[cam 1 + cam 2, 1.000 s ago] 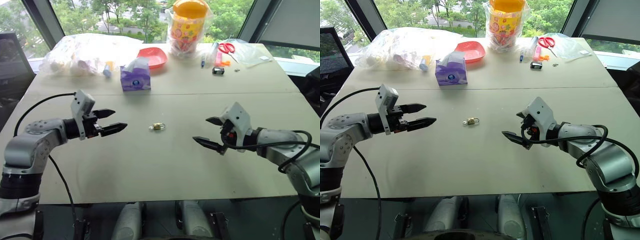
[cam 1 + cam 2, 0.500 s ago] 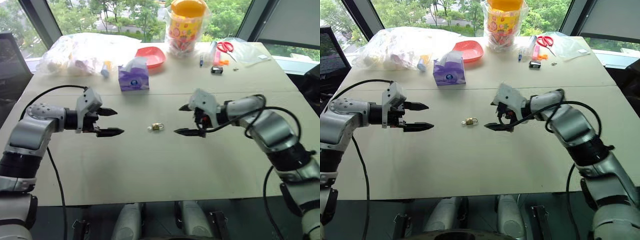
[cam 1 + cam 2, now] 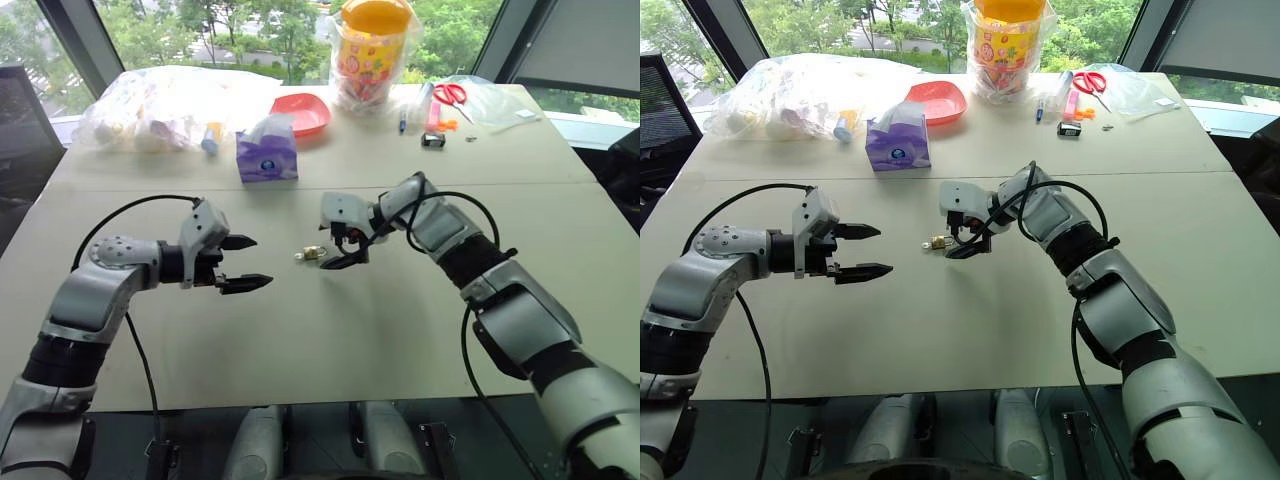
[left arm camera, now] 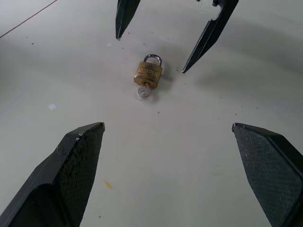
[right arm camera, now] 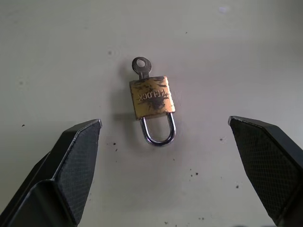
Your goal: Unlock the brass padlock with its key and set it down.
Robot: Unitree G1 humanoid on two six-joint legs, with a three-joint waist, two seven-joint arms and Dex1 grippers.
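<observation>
Padlock lies flat, key end toward left gripper.

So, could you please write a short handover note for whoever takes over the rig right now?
Left gripper: jaws open, empty, off to the padlock's left, pointing at it.
Right gripper: jaws open, empty, poised over the shackle end.
Brass padlock: flat on the table, shackle closed. Key: sticking out of the lock's bottom.
Done: both arms lined up.
Left: grip lock and key, turn the key, open the shackle, set it down.
</observation>
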